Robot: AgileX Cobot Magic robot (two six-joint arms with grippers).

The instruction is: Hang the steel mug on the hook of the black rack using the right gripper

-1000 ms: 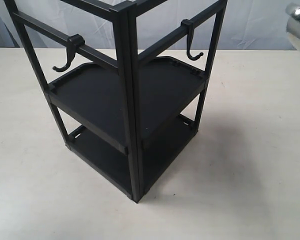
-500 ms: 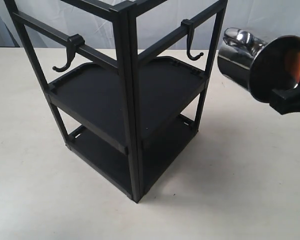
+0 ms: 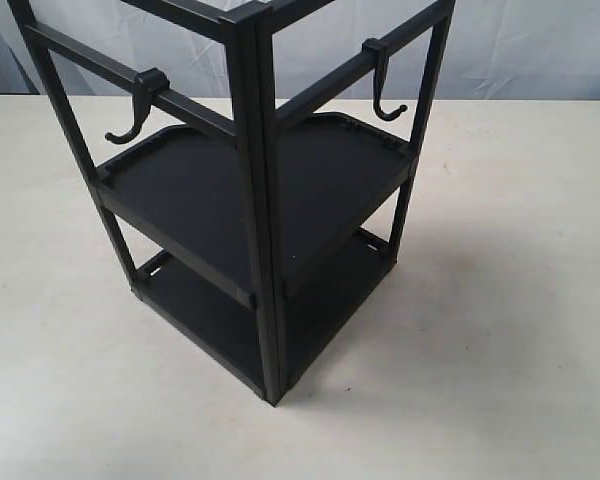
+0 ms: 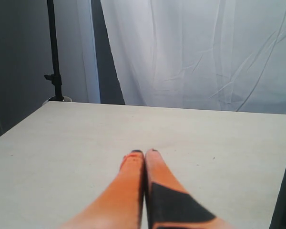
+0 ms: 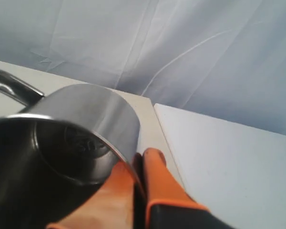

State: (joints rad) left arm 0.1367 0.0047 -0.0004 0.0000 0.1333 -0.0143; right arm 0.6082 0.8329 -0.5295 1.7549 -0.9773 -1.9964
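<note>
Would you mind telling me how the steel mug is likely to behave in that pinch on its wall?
The mug looks mirror-smooth, so it may slip between the fingers. Pinched only at its rim, it could pivot. The thin wall suggests it is light and stiff.

You're in a staged lab or studio setup: wrinkled white fabric backdrop (image 4: 195, 52) hung beyond the orange fingertips (image 4: 133, 160), thin black metal light stand (image 4: 53, 52) off beside it, bare off-white tabletop (image 3: 520, 300) under them.
</note>
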